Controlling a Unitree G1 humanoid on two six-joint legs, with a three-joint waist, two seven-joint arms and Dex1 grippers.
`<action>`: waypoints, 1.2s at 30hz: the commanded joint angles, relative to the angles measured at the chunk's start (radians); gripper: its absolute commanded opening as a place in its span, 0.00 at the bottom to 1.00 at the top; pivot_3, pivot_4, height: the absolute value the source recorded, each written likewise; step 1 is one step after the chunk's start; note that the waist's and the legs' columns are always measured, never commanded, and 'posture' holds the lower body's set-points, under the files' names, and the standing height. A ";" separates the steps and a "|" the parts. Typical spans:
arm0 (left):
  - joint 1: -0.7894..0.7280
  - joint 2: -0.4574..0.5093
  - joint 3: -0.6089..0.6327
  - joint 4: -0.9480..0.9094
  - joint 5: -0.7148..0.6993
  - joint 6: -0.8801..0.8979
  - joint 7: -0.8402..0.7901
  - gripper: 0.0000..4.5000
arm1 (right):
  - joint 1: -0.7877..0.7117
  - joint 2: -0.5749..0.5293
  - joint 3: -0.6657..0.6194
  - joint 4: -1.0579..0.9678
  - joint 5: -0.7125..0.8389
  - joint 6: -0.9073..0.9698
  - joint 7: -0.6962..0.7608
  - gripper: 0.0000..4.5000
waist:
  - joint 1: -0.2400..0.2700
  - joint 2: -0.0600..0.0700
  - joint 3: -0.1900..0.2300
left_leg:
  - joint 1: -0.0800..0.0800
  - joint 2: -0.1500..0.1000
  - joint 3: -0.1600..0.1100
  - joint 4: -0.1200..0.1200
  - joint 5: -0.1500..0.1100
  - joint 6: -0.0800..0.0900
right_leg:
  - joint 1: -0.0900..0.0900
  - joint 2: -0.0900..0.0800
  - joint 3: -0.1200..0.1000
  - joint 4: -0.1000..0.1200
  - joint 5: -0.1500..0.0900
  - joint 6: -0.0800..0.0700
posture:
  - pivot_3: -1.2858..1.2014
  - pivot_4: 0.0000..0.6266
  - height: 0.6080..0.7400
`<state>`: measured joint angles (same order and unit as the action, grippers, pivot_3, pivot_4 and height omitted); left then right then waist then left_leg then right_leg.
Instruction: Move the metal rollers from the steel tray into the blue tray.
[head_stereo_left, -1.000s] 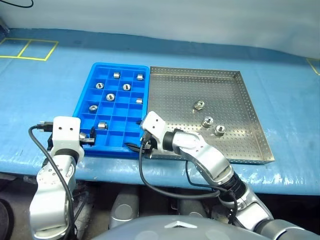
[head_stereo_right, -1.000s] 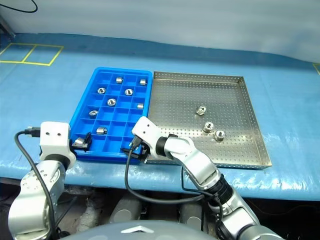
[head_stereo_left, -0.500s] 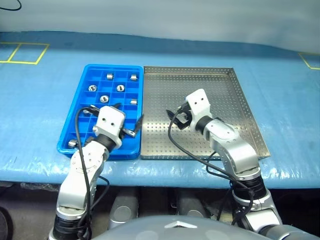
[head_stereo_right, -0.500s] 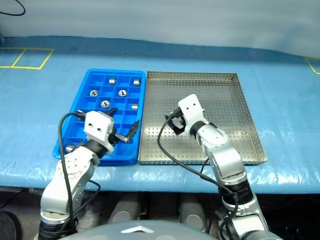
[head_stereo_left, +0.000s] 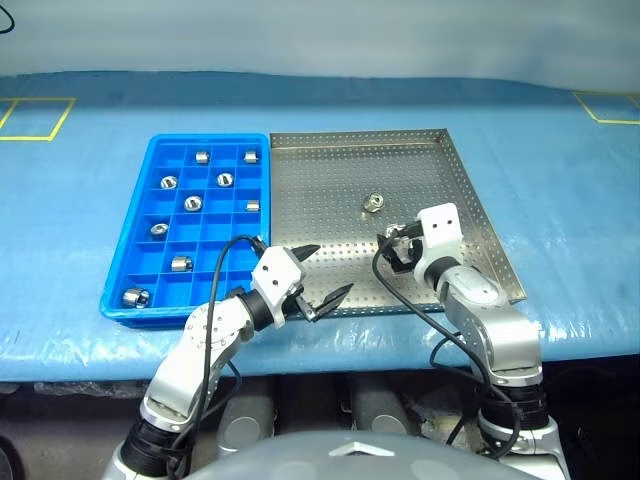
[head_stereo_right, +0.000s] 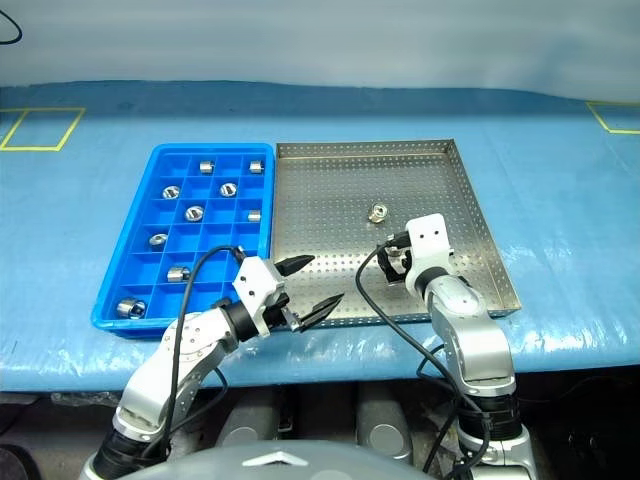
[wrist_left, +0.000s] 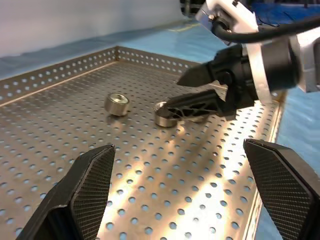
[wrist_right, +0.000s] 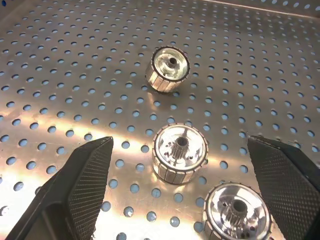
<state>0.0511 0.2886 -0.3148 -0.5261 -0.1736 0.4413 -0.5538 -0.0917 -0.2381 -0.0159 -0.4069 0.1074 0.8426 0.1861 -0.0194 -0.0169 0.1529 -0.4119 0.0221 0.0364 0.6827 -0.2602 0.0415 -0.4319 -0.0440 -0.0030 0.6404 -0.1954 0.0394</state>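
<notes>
Blue tarp-covered table (head_stereo_left: 560, 190) runs the width of the head views; yellow tape squares (head_stereo_left: 30, 118) sit at its far corners.

Steel tray (head_stereo_left: 340, 180), perforated floor, lies at centre. Blue tray (head_stereo_left: 125, 250) lies touching its 9 o'clock edge, long sides parallel.

Right gripper (head_stereo_right: 392, 254) hangs over the steel tray, just to the near side of tray centre, fingers spread wide and holding nothing. Left gripper (head_stereo_left: 318, 272) sits at the steel tray's near rim, about 7 o'clock from tray centre, pointing toward the right arm; its two black fingers (wrist_left: 80, 192) are also spread wide and empty.

Metal rollers: one loose roller (head_stereo_left: 371, 203) stands on the steel floor at about tray centre. In the right wrist view, three rollers lie on the perforated floor: a far roller (wrist_right: 168, 68) tilted on its edge, a middle roller (wrist_right: 180, 152) between the spread fingers, and a near roller (wrist_right: 238, 210) close beside it, apart from it. In the left wrist view, the right gripper's fingers sit around one roller (wrist_left: 165, 115), with another (wrist_left: 117, 104) just beside it.

Blue tray holds nine rollers, one per compartment; the nearest (head_stereo_left: 135, 297) is in the 7 o'clock corner cell.
</notes>
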 joint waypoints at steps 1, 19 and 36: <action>0.004 -0.006 -0.009 -0.018 -0.014 -0.021 0.006 0.99 | 0.020 -0.009 -0.024 -0.007 0.006 -0.011 0.001 1.00 | -0.001 0.000 0.000 | 0.000 0.000 0.000 0.000 0.000 0.000 | 0.000 0.000 0.000 0.000 0.000 0.000 | 0.50 0.24 1.00; 0.017 -0.005 -0.025 -0.025 -0.012 -0.003 0.040 1.00 | 0.049 0.016 -0.036 0.108 -0.003 -0.067 -0.021 0.80 | 0.004 0.000 0.000 | 0.000 0.000 0.000 0.000 0.000 0.000 | 0.000 0.000 0.000 -0.001 0.000 0.000 | 0.51 0.24 1.00; 0.055 0.012 0.027 -0.046 -0.018 0.001 0.078 1.00 | 0.008 -0.208 0.215 -0.223 0.111 0.092 0.273 0.38 | 0.004 0.003 0.001 | 0.000 0.001 0.000 -0.001 0.000 0.000 | 0.000 0.001 0.000 0.000 0.000 0.000 | 0.52 0.24 1.00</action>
<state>0.1043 0.2996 -0.3072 -0.5275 -0.1792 0.4514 -0.4836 -0.0577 -0.4375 0.1846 -0.5624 0.1920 0.9304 0.4243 -0.0151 -0.0141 0.1542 -0.4116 0.0230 0.0359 0.6825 -0.2604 0.0420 -0.4323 -0.0432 -0.0031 0.6403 -0.1958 0.0394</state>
